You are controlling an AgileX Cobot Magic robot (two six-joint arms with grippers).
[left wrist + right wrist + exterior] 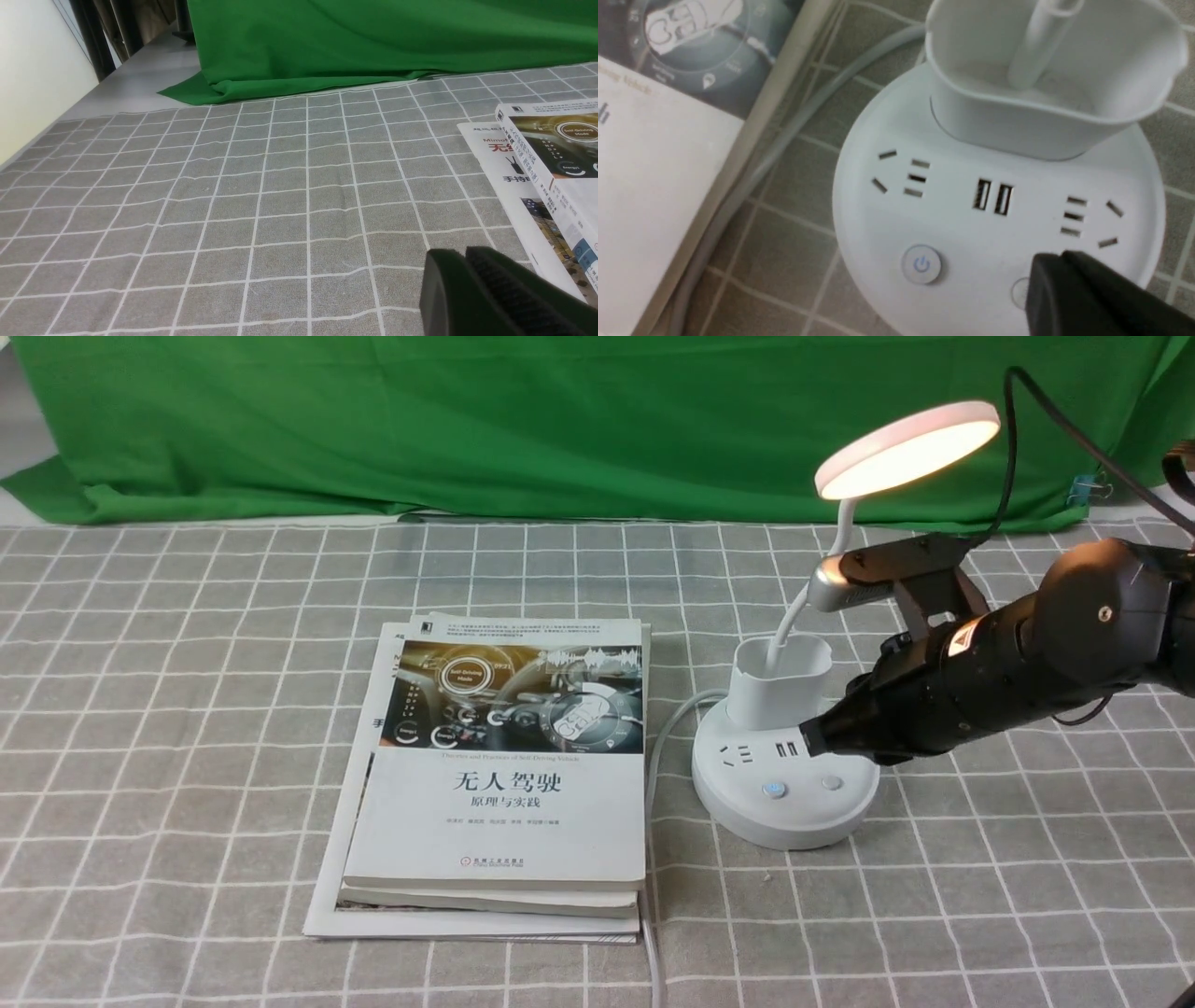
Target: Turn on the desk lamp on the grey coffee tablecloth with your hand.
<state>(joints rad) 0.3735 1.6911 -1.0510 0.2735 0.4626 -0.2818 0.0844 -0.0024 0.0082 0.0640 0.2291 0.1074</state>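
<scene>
— White disc head [907, 448] of the desk lamp [782, 695] is glowing warm, so you can judge the switch already made. Where is your right gripper [810, 737]?
— Low over the right half of the lamp's round base [747, 812]. Its jaws are pressed together into one black wedge, clamped on nothing. Its long axis runs from the right, tip pointing left and slightly near.
— And the buttons?
— Both sit on the near edge of the base. The blue-lit button [921, 265] lies left of your tip, apart from it. The plain button [832, 783] lies just near of the tip. In the right wrist view the wedge half covers it, and you cannot tell whether they touch.
— Which way out?
— Probably up and back to the right along that axis, away from the cup holder [803, 663] just far-left of the tip.
— Other arm?
— Your left gripper [462, 275] has its fingers together, holding nothing, and hangs over the grey coffee tablecloth [233, 186] near the stacked books [504, 784]. The lamp stands on that cloth right of the books, so your right arm is far nearer.
</scene>
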